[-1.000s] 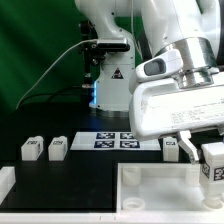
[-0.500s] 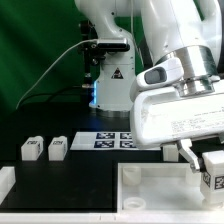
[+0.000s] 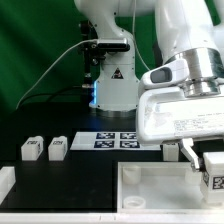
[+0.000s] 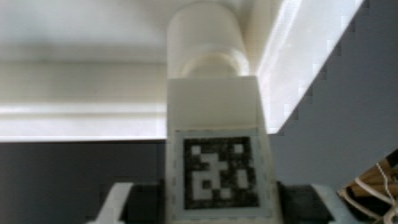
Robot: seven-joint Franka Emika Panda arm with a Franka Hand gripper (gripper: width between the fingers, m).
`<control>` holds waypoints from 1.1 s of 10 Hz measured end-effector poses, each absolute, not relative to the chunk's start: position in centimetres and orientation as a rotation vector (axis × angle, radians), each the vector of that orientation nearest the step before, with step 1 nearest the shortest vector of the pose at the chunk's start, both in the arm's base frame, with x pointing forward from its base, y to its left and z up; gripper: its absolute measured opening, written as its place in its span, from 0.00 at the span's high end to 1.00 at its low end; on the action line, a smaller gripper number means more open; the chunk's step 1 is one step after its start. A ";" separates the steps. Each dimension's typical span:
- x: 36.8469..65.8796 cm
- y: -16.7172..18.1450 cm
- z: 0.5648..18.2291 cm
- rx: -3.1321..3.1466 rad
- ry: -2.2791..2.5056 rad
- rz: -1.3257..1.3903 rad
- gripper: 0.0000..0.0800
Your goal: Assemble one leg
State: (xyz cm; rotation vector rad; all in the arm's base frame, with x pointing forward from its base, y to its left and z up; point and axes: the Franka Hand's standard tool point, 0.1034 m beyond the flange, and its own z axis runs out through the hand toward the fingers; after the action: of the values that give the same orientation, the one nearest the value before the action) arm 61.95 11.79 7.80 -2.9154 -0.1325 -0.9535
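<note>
while the leg [image 3: 212,172] is being pinched by its tagged end between the two fingers [image 4: 121,206] of the gripper [image 3: 205,166], it is being held over the white panel [image 3: 150,188] at the exterior view's right. its far tip is being blurred in the wrist view. four legs are being counted: the held one, a spare leg [image 3: 32,149], a neighbour leg [image 3: 57,148], and a rear leg [image 3: 171,150] being partly hidden behind the gripper.
</note>
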 end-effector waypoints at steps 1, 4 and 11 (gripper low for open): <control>61.7 11.6 7.3 -2.933 -0.145 -0.895 0.53; 61.7 11.4 7.2 -2.935 -0.140 -0.891 0.22; 61.7 11.4 7.1 -2.936 -0.140 -0.890 0.19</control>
State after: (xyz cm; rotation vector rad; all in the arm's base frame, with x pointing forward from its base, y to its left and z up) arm 61.66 11.42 7.12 -2.9358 -0.1401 -0.8902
